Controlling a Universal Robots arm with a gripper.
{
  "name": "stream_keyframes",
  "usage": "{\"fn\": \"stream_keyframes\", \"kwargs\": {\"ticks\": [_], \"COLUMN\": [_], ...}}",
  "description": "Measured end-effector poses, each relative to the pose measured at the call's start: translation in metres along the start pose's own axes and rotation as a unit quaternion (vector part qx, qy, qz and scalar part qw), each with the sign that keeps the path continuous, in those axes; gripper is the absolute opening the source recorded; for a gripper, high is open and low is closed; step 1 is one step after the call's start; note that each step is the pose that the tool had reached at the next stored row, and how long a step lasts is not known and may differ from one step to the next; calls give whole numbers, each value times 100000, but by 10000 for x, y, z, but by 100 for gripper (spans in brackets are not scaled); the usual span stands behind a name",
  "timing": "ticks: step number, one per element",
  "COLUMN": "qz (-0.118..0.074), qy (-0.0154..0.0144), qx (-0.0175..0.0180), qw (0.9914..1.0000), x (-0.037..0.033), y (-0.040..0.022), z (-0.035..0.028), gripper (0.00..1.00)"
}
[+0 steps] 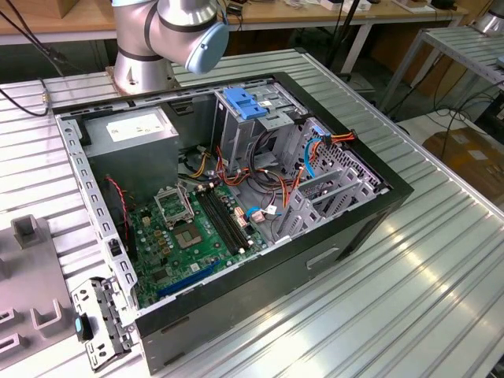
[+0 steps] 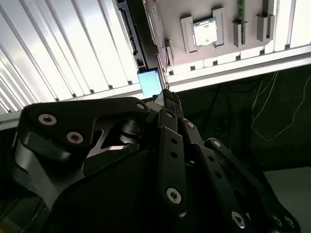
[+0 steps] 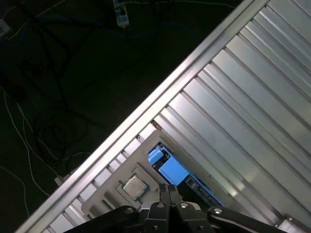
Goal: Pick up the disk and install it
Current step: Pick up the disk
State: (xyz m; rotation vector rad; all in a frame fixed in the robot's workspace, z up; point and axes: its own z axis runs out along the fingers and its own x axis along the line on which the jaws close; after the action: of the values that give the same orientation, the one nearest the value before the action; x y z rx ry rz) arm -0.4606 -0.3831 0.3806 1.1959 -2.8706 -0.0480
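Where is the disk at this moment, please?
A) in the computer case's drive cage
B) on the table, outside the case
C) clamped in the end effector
B: the disk sits on the table beside the computer case, and the end effector hangs apart from it.

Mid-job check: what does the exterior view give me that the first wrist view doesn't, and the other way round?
Exterior view: the open black computer case, its green motherboard, the blue plastic handle on the tall metal cage, the arm's silver base. First wrist view: the shut, empty end effector, the disk in its bright blue plastic carrier just beyond its tip, a square silver processor chip beside it. Both: the ribbed aluminium tabletop and the flat grey fixture plate.
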Motion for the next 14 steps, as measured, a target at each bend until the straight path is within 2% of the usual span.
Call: {"fn": "stream_keyframes", "kwargs": {"ticks": [1, 3, 4, 7, 11, 12, 14], "qz": [-1210, -2531, -3055, -6056, -9232, -10578, -13716], "qy": [-152, -664, -755, -885, -890, -865, -827], "qx": [215, 820, 933, 1210, 1328, 1355, 1431], "qw": [99992, 99962, 99946, 99805, 99560, 99426, 99041], "x": [0, 0, 0, 0, -1, -1, -1], "y": [0, -1, -1, -1, -2, -2, -3], "z": [6, 16, 20, 34, 53, 60, 78], "gripper": [11, 11, 11, 11, 11, 11, 11]}}
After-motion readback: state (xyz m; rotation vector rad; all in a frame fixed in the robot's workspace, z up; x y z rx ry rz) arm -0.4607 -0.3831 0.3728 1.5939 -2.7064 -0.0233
